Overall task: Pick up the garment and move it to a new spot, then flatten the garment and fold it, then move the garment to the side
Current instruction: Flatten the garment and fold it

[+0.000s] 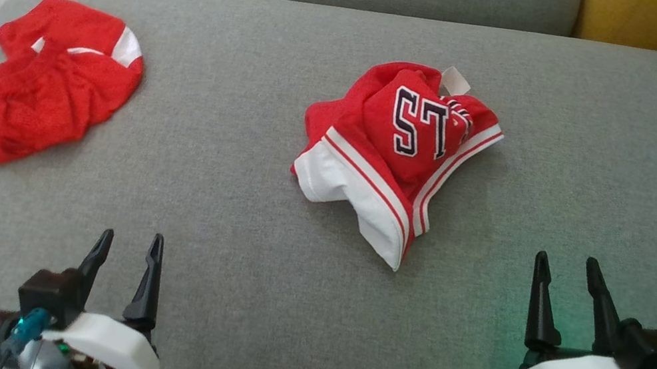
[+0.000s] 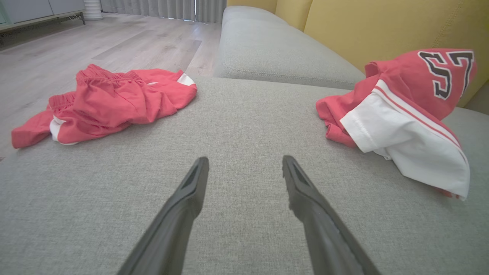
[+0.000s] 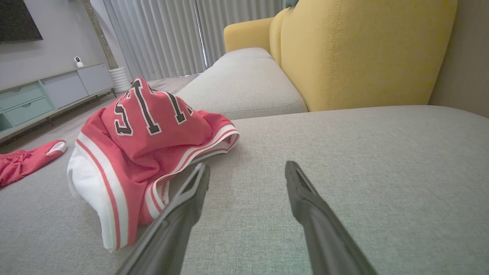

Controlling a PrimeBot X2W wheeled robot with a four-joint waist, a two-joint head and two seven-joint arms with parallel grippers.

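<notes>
Seeing red jersey (image 1: 397, 156) lying crumpled approx. mid grey sofa cushion (image 1: 230, 208), white hem facing front. Spotting red shorts (image 1: 42, 83) bunched well apart at far L. Holding L gripper (image 1: 132, 236) & R gripper (image 1: 567, 258) low near front edge, both w/ jaws spread wide, gripping nothing, not touching fabric.

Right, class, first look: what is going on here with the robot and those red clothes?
Two crumpled red garments lie on a grey sofa cushion. The numbered jersey with white trim is bunched in the middle, just ahead of the right gripper. The other red garment lies far to the left. The left gripper and the right one are both open and empty, touching neither garment. Nothing is flattened or folded yet.
</notes>
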